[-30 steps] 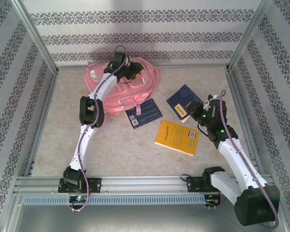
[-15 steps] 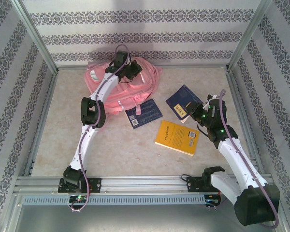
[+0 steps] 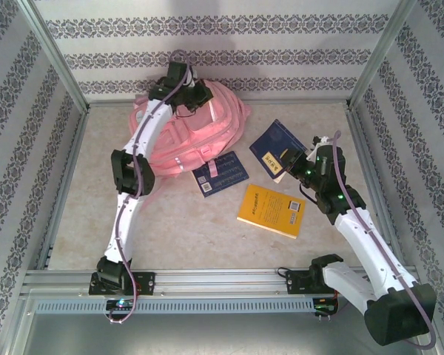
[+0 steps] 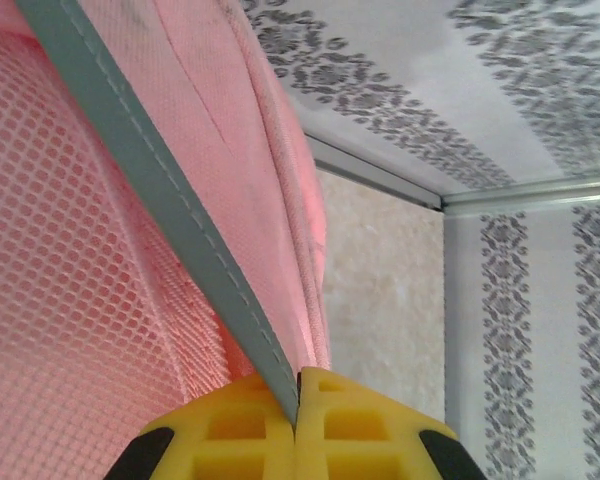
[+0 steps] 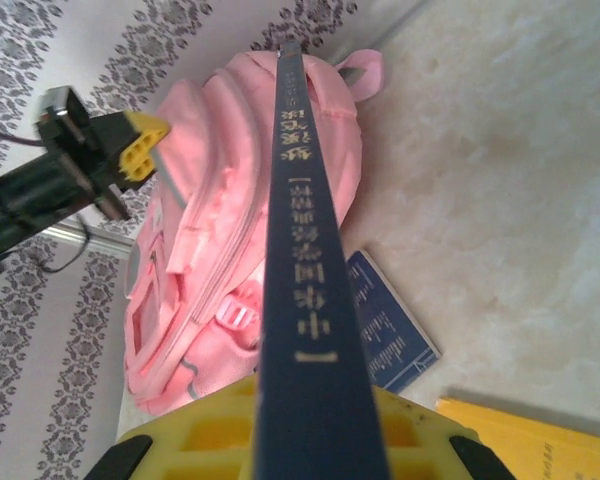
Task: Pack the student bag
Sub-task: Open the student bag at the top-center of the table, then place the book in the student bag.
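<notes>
The bench is enclosed by patterned walls. The student bag is found at its far left, close to the back wall. 3 books are seen to its right: a yellow book laid flat, a dark blue book gripped edge-on, and a small blue book just beside the bag. The bag's grey trim strip is pinched by the left pincer, closed tight. The dark blue book is clamped by the right pincer.
</notes>
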{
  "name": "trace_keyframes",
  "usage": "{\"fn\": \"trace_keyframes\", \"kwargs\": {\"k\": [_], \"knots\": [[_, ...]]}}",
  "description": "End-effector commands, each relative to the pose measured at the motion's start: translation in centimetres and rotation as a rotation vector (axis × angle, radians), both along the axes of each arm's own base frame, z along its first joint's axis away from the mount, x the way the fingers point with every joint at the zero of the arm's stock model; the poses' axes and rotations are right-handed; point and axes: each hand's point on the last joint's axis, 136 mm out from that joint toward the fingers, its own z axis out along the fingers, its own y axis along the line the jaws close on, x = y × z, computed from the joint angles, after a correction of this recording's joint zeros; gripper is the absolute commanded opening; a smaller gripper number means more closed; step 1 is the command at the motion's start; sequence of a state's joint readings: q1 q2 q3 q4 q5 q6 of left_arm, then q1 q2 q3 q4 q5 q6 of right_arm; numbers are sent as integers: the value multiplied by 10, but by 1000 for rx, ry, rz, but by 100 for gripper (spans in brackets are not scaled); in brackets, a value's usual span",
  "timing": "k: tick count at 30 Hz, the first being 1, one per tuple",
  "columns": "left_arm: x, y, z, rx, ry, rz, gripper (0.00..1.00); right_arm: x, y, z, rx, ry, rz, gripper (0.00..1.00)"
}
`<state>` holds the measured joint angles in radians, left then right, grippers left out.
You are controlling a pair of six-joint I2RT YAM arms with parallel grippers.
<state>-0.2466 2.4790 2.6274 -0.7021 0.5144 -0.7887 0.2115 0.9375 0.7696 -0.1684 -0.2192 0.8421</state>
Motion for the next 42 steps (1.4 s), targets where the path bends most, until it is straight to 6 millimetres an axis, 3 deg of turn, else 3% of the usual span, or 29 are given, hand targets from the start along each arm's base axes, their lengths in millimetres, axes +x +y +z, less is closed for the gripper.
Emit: {"fn": "trace_keyframes", "kwargs": {"k": [1,5,10,13,19,24,28,31,33,36,42], "knots": [[-50,12,109,24,-176,-83,0,6,-9,28,-89,-55,-53,0],[-84,12,126,25,-170,-153,0,9,-14,33,-113,-44,-83,0],[-120,6,155,-2,-214,-250,0,14,4,43,-86,-72,-4,0],[-139,2,162,-32,-215,-310,0,16,21,46,-57,-81,76,0],[-165,-2,164,-49,-220,-397,0,4,81,61,-9,-122,325,0],[-186,-9,157,-100,-190,-480,0,-17,125,63,43,-123,521,0],[-195,-3,151,-75,-167,-463,1,-38,157,66,96,-134,636,0],[-206,-3,154,-100,-168,-472,3,-55,184,63,33,-119,690,0],[-213,-3,158,-105,-182,-485,0,-53,187,59,8,-91,668,0],[-224,-2,164,-110,-214,-518,0,-39,175,55,14,-76,595,0],[-231,-4,175,-184,-249,-577,0,-10,157,42,184,-10,537,0]]}}
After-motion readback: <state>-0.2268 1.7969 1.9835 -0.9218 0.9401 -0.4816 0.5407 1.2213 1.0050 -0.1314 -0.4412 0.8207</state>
